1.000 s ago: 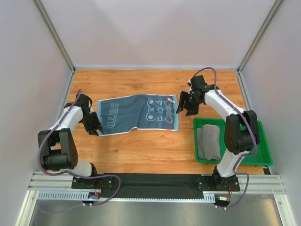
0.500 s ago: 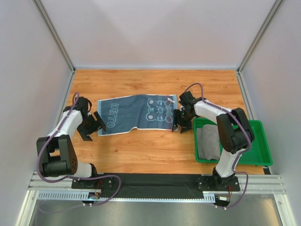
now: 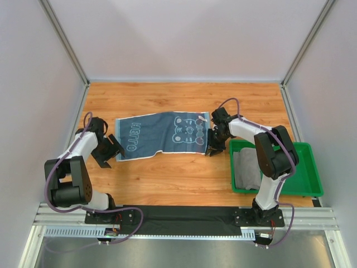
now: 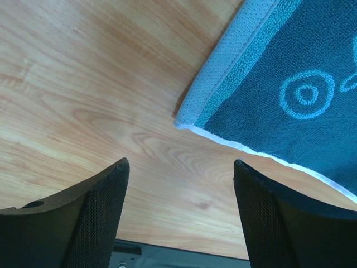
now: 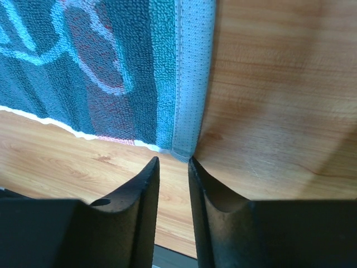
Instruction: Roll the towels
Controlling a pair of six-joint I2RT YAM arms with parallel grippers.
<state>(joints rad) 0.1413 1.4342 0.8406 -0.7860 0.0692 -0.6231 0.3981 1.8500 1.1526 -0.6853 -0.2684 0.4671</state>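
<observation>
Blue towel (image 3: 164, 135) lies flat on the tabletop (image 3: 167, 173); left hand (image 4: 180, 164) open beside 1 corner, right hand (image 5: 173, 160) nearly closed at another, grip unclear.

**Spread towel** (image 3: 163, 134): flat on the table (image 3: 178, 174), long side running left to right; reference item for this entry.
**Left gripper** (image 3: 106, 152): just left of the spread towel's near-left corner, apart from it.
**Right gripper** (image 3: 212, 148): at the spread towel's near-right corner.
**Tray** (image 3: 312, 180): right of the spread towel, nearer the arm bases.
**Folded towel** (image 3: 247, 167): in the tray, in the half closest to the spread towel.
</observation>
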